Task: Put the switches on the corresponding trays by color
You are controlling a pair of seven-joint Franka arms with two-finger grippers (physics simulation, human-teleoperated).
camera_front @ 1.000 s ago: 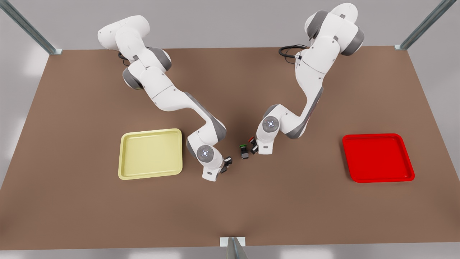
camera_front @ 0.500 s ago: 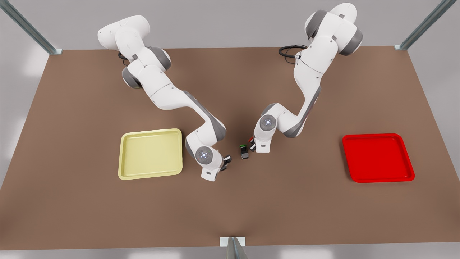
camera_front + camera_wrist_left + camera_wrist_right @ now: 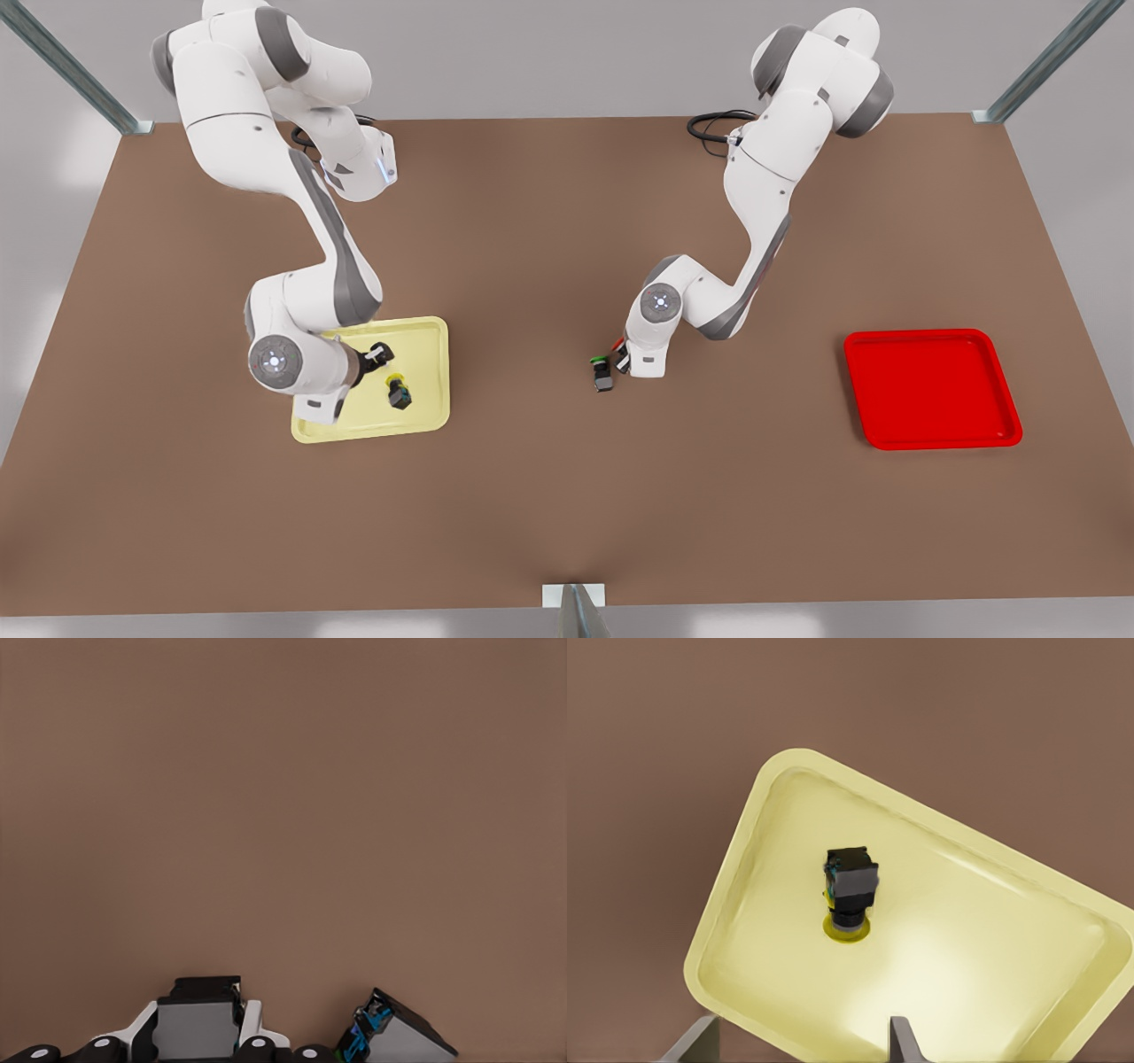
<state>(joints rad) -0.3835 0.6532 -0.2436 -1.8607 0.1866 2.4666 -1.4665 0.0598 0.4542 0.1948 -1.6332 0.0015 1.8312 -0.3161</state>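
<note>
The yellow-capped switch (image 3: 399, 392) (image 3: 850, 881) lies on its side inside the pale yellow tray (image 3: 425, 354) (image 3: 992, 948). My right gripper (image 3: 383, 354) (image 3: 799, 1041) hovers over that tray, open and apart from the switch. On the front view's right, my left gripper (image 3: 625, 357) (image 3: 199, 1036) is low at the table's middle, shut on the red-capped switch (image 3: 617, 342) (image 3: 197, 1032), whose grey body sits between the fingers. The bright red tray (image 3: 930, 390) lies far to the front view's right with nothing in it.
A green-capped switch (image 3: 603, 374) (image 3: 399, 1041) lies on the brown table right beside the left gripper. Bare table stretches between that gripper and the red tray. Metal frame posts stand at the table's corners and front edge.
My right arm swung from the table's middle to the yellow tray and let go of the yellow switch, which now lies there. The left arm has hardly moved.
</note>
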